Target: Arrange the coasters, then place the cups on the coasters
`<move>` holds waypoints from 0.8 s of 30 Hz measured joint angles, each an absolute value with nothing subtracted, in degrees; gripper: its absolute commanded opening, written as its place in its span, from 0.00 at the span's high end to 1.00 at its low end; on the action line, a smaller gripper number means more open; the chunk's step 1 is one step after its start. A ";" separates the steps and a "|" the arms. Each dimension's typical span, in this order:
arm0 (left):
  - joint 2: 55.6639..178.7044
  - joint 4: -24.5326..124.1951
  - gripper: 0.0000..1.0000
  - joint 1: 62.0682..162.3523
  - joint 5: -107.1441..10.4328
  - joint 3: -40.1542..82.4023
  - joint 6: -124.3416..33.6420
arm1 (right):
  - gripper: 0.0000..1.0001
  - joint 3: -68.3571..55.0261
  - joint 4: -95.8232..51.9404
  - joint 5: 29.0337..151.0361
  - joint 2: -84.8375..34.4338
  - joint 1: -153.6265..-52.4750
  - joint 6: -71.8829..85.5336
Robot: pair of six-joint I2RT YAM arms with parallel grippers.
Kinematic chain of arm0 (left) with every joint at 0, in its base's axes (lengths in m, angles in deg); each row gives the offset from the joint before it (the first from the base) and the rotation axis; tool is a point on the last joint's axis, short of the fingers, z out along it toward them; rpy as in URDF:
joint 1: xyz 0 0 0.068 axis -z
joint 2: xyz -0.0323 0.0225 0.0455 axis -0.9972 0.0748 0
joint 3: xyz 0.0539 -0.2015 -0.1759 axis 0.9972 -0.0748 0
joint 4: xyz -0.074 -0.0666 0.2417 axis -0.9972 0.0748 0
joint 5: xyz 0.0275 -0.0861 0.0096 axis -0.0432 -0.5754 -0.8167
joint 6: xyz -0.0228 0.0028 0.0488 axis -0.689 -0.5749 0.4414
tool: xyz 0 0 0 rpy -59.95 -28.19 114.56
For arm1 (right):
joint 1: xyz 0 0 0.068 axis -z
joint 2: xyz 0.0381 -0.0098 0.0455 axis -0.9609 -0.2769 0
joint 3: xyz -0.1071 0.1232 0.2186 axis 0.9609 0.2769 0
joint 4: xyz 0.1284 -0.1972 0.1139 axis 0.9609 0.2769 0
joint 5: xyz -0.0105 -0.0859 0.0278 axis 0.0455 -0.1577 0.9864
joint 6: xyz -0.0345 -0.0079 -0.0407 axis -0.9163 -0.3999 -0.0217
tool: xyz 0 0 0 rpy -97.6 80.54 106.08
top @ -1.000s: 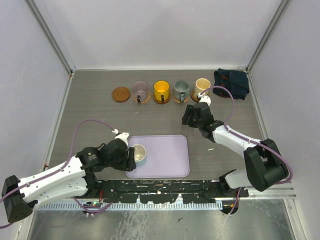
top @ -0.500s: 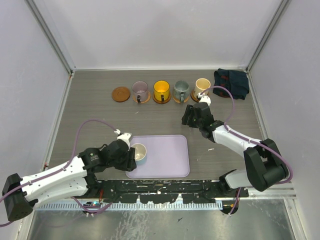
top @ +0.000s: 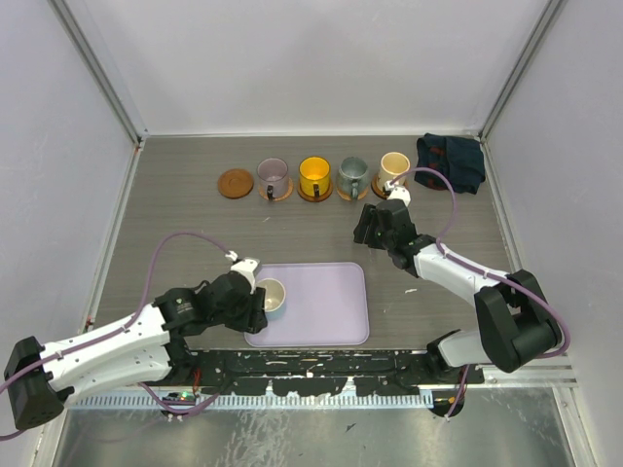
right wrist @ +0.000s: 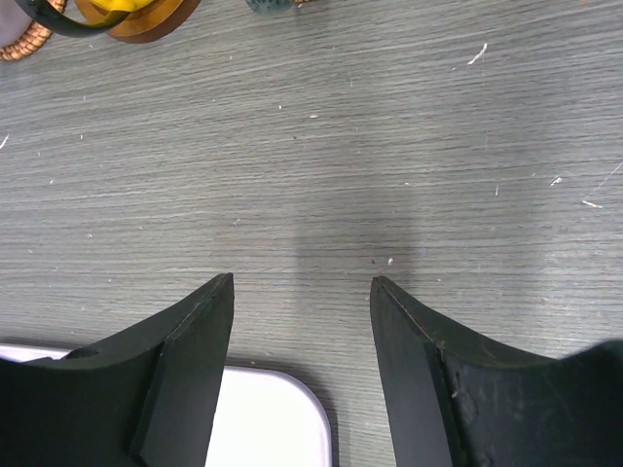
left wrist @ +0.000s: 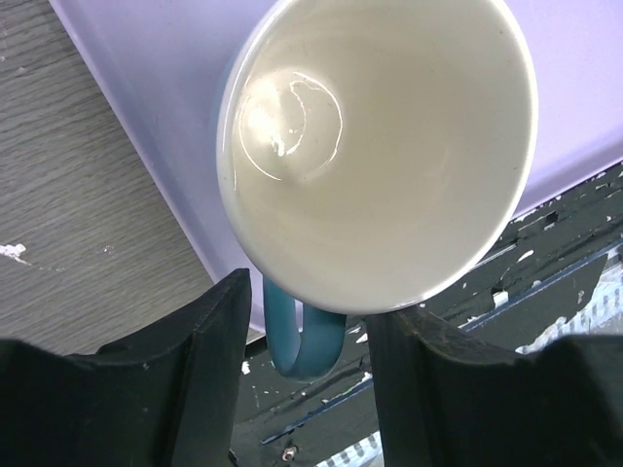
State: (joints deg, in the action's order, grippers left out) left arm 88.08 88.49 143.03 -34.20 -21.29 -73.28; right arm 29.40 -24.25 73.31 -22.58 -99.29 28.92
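Grey wood-grain tabletop inside plain white walls with metal corner posts

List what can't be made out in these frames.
- Top view: four coasters, mostly covered by the cups on them.
- Right wrist view: those cups, cut off by the top edge.
- Left wrist view: blue mug base, hidden by its own bowl.
- Top view: its handle, under the left hand.
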 measured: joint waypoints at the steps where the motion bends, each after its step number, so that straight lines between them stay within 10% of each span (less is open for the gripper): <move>1: 88.04 88.49 0.61 143.03 -34.09 -21.29 -73.21 | 0.37 29.40 -24.27 73.33 -22.58 -99.29 28.92; 9: 86.31 87.31 1.00 143.14 -31.80 -21.88 -72.60 | 0.37 29.44 -24.27 73.36 -22.58 -99.29 29.05; 24: 89.02 86.06 1.00 143.69 -26.60 -20.94 -68.56 | 0.38 29.79 -24.27 73.53 -22.58 -99.29 29.11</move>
State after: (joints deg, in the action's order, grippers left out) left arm 89.02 86.06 143.69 -26.60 -20.94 -68.56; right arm 29.79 -24.27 73.53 -22.58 -99.29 29.11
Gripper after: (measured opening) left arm 0.140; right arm 0.624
